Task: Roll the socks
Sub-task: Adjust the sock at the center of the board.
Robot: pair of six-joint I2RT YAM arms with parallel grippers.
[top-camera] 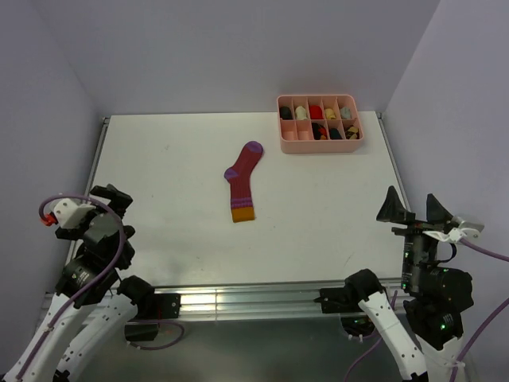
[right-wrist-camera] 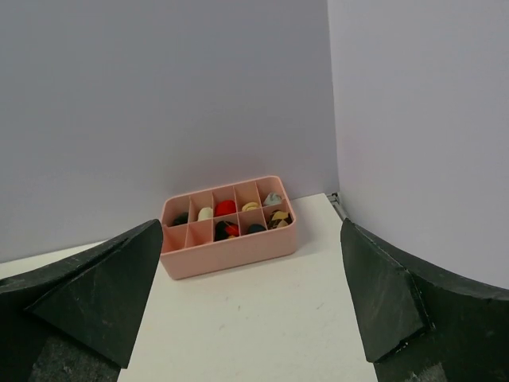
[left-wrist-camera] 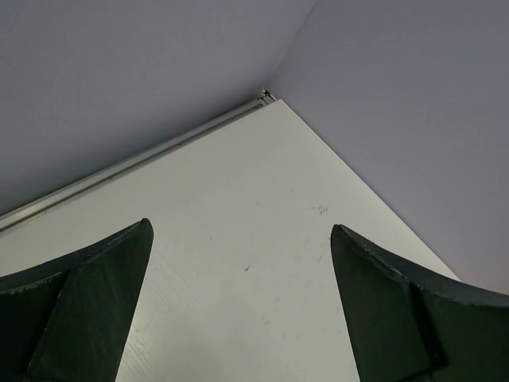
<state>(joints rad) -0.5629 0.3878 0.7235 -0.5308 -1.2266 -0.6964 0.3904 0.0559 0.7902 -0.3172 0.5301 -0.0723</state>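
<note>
Left of the box (top-camera: 320, 146) and nearer the arms, one sock (top-camera: 242, 181) lies flat on the table (top-camera: 159, 175), touched by nothing, its purple toe turned toward the box and its orange cuff pointing away from it. We count a single sock, though the task speaks of more than one. We also count one box with ten compartments in two rows of five, and two arms. The rolled bundles in the box are too small for a sure count.

Both arms wait well apart from the box. The left pincer (left-wrist-camera: 240, 227) is spread wide over bare table and grips nothing. The right pincer (top-camera: 412, 200) is also fully released, and its camera faces the box.

We judge the sock to be light, soft and limp. It should bunch and drag rather than slide as one piece. We would pinch it at one end, probably the cuff, and pin the rest down while rolling toward the toe.
</note>
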